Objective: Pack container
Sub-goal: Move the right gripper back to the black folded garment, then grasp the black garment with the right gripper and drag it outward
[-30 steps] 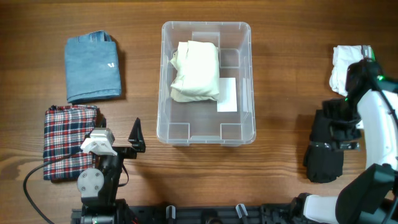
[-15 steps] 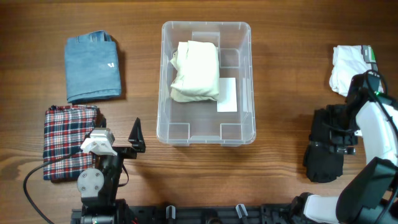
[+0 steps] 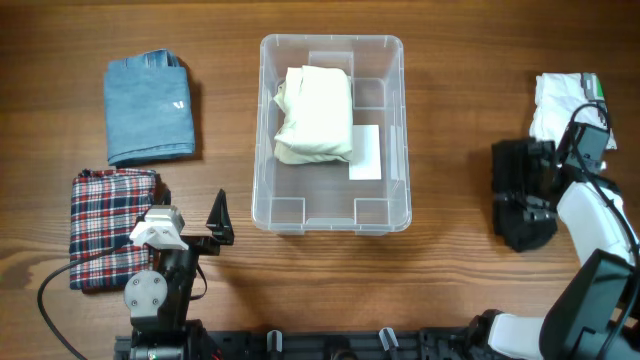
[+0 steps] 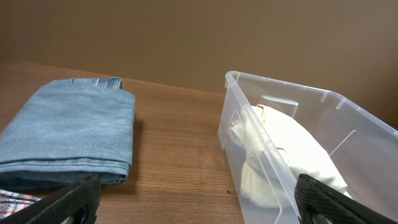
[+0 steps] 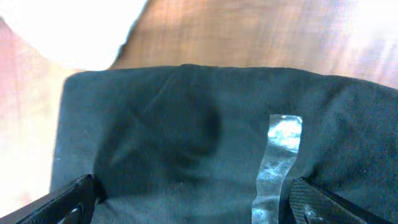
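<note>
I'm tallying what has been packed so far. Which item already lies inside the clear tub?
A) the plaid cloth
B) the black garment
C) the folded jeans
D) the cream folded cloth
D: the cream folded cloth lies inside the container, while the folded jeans, the plaid cloth and the black garment all lie outside it on the table.

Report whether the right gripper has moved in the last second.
Yes. The right gripper has moved up the overhead picture, coming closer to the white cloth, which stayed put.
</note>
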